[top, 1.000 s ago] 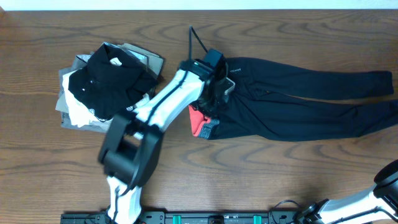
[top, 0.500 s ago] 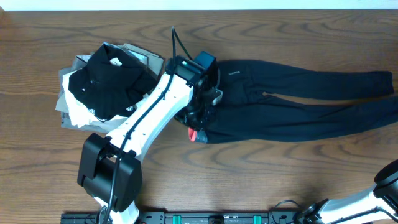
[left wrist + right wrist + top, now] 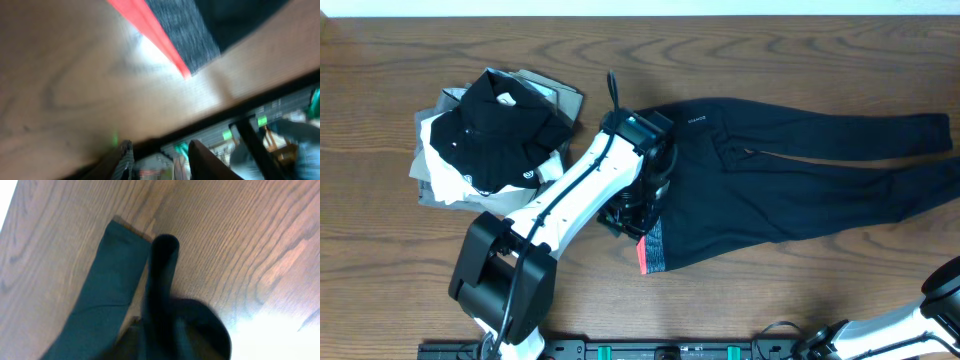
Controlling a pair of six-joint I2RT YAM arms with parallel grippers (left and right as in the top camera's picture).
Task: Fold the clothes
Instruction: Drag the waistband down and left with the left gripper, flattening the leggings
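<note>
Leggings (image 3: 790, 170) waist is where the left hand (image 3: 638, 208) sits, just above the grey and coral waistband (image 3: 653, 248). Its wrist view is badly blurred, but the fingers (image 3: 123, 159) look parted with nothing between them, and the band's corner lies on bare wood ahead. From there the garment spreads flat across the table (image 3: 770, 300), both legs running out to the right. The right hand (image 3: 163, 250) hovers by a leg cuff (image 3: 112, 275) (open or closed cannot be told from the dark smear). A pile (image 3: 490, 135) of other garments lies near, to the left.

Several things could spoil the fold. A pinch that takes only the top layer would drag the stretchy cloth crooked. The left arm, lying across the waist, could snag fabric as it rises. A leftward sweep might knock the pile. Unheld cuffs could let the legs slide unevenly.
</note>
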